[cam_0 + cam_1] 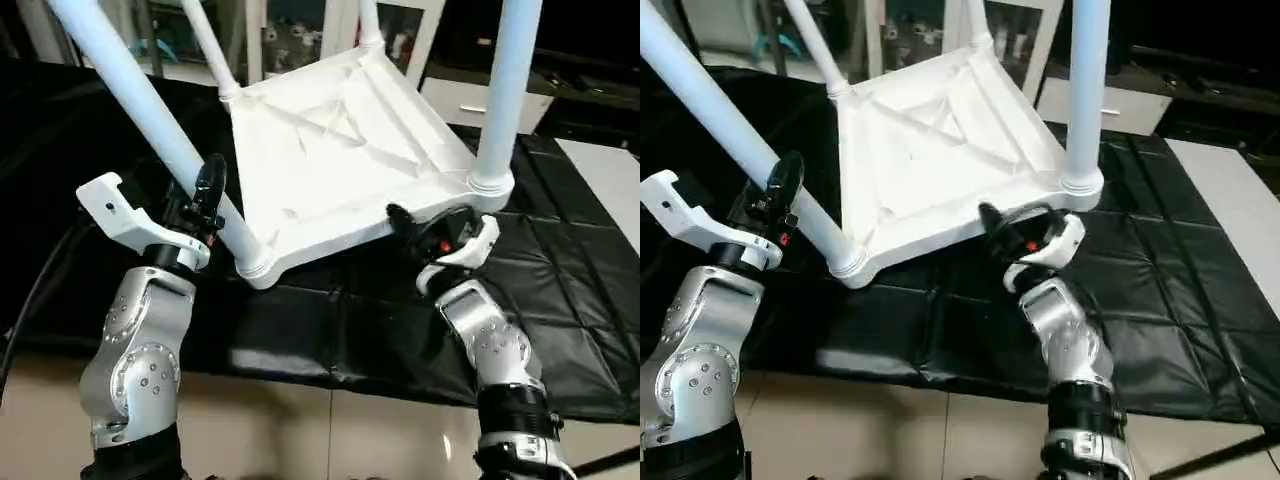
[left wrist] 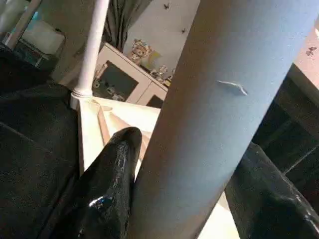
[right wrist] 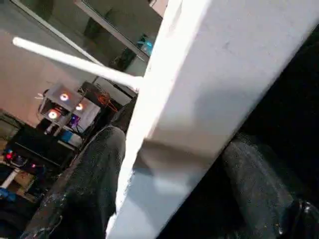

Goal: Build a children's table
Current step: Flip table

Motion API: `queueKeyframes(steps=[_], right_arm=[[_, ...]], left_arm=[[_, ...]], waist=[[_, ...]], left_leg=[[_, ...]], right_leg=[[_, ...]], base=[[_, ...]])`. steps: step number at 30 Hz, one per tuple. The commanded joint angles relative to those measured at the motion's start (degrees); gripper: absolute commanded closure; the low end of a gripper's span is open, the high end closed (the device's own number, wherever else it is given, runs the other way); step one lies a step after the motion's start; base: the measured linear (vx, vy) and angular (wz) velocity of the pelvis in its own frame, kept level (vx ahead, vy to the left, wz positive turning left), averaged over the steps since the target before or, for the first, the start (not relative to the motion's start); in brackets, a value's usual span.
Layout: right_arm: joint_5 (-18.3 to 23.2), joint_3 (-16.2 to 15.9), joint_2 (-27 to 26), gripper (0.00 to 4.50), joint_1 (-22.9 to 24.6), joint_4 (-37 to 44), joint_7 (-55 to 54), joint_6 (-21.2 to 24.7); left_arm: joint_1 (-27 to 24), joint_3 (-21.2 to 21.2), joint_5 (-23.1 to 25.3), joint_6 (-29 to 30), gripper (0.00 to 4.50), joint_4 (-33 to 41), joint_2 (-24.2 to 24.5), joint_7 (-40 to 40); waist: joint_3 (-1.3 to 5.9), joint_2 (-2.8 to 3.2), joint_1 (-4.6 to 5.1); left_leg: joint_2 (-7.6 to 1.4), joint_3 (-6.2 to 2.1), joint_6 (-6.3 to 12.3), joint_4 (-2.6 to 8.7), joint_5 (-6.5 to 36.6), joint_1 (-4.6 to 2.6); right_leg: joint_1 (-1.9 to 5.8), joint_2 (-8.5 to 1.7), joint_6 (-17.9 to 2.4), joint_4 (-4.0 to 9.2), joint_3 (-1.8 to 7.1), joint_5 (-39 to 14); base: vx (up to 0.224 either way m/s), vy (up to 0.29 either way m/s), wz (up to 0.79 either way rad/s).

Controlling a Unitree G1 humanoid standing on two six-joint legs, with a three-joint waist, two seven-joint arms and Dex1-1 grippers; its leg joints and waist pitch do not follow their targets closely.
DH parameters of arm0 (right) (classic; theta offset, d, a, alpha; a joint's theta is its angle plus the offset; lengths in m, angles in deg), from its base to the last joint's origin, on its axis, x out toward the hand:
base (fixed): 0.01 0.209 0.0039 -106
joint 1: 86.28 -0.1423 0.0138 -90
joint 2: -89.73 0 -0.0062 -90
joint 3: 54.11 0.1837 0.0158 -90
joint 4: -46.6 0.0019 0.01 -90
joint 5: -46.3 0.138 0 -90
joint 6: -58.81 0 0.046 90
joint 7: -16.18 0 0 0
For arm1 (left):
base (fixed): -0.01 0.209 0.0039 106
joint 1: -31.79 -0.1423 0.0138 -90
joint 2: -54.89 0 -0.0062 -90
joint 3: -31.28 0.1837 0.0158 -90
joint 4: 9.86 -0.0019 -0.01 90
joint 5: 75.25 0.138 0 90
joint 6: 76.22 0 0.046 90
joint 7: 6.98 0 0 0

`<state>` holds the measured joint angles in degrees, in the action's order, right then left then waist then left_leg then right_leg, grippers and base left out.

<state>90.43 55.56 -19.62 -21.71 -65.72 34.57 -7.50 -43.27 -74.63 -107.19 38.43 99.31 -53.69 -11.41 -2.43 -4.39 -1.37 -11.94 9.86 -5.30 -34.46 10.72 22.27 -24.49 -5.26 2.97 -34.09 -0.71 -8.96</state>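
**A:** Turning to the step in hand: what does it ask for?

**B:** All four legs appear seated in the corner sockets of the upturned table top (image 1: 340, 160), which lies tilted, underside up, on the black quilted mat (image 1: 400, 340). The table looks ready to be turned upright, so both holds should stay firm and move together, or the tilted top may twist a leg in its socket.

**A:** Reading left to right, what does each tool hold?

**B:** At 9 o'clock from the top, the left gripper (image 1: 205, 195) stands about half open, its fingers (image 2: 107, 189) on either side of the near-left leg (image 1: 150, 110), just above its socket; they seem to clasp it. At 5 o'clock, below the near-right leg (image 1: 503, 90), the right gripper (image 1: 420, 235) is rather narrower, its fingers (image 3: 84, 189) straddling the top's rim (image 3: 209, 94).
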Motion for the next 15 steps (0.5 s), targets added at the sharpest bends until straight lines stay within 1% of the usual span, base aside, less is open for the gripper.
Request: queueKeyframes(steps=[1,5,6,8,9,10,11,13,15], right_arm=[[0.34,0.48,0.18,1.25,-1.41,-0.12,1.48,-1.2],[-0.72,-0.34,0.39,1.25,-2.16,-0.64,2.47,-1.55],[-1.05,-0.45,0.44,1.25,-2.38,-1.35,2.33,-1.73],[-1.95,-0.94,0.68,1.25,-2.92,-3.47,2.75,-2.17],[-2.24,-1.05,0.77,1.25,-3.18,-4.34,3.1,-2.35],[-2.37,-1.08,0.81,1.25,-3.42,-5.01,3.31,-2.37],[-3.46,-1.13,0.96,1.25,-4.51,-7.63,2.02,-2.45],[-4.26,-0.97,1.09,1.25,-5.67,-10.37,0.09,-1.95],[-5.21,-1.17,1.08,1.25,-6.43,-12.26,-0.14,-2.5]], left_arm=[[-0.35,0.35,-3.62,0.83,2.19,0.35,-1.4,0.43],[-0.41,0.42,-3.7,1.06,2.19,0.62,-1.25,0.49],[-0.43,0.49,-3.72,1.14,2.19,0.68,-1.19,0.43],[-0.41,0.64,-3.84,1.23,2.19,0.75,-1.14,0.23],[-0.4,0.69,-3.89,1.26,2.2,0.76,-1.14,0.18],[-0.38,0.73,-3.88,1.29,2.2,0.77,-1.14,0.15],[-0.33,0.8,-4.04,1.39,2.2,0.78,-1.13,-0.08],[-0.29,0.86,-4.13,1.41,2.2,0.83,-1.12,-0.25],[-0.4,0.96,-4.25,1.46,2.2,1.02,-1.18,-0.38]], waist=[[3.28,-0.06,-0.32],[3.18,-0.1,-0.58],[3.16,-0.1,-0.56],[3.12,0.08,-0.5],[3.15,0.02,-0.48],[3.15,0.02,-0.48],[3.2,0.23,-0.58],[3.23,0.15,-0.53],[3.17,0.08,-0.55]], left_leg=[[-0.11,0.89,2.45,3.86,5.92,-0.65],[-0.09,0.95,2.53,3.91,6.08,-0.67],[-0.1,0.92,2.32,3.95,6.5,-0.65],[-0.1,0.9,1.91,3.99,7.04,-0.67],[-0.1,0.94,1.78,3.96,7.52,-0.7],[-0.1,0.94,1.78,3.96,7.52,-0.7],[-0.12,0.88,1.84,3.94,6.78,-0.73],[-0.03,0.96,1.9,3.87,5.97,-0.74],[-0.04,0.99,1.91,3.9,6.38,-0.75]], right_leg=[[2.73,-0.19,-8.63,2.52,0.25,-4.95],[2.74,-0.2,-8.78,2.57,0.28,-5.55],[2.74,-0.21,-8.65,2.62,0.27,-6.32],[2.64,-0.22,-8.59,2.68,0.26,-7.1],[2.61,-0.24,-8.65,2.71,0.26,-7.42],[2.61,-0.24,-8.65,2.71,0.26,-7.42],[2.65,-0.23,-8.87,2.55,0.25,-6.15],[2.64,-0.14,-9.47,2.48,0.2,-5.06],[2.65,-0.18,-9.66,2.49,0.21,-5.54]], base=[[0.0,0.0,0.0],[0.0,0.0,0.0],[0.0,0.0,0.0],[0.0,0.0,0.0],[0.0,0.0,0.0],[0.0,0.0,0.0],[0.0,0.0,0.0],[0.0,0.0,0.0],[0.0,0.0,0.0]])
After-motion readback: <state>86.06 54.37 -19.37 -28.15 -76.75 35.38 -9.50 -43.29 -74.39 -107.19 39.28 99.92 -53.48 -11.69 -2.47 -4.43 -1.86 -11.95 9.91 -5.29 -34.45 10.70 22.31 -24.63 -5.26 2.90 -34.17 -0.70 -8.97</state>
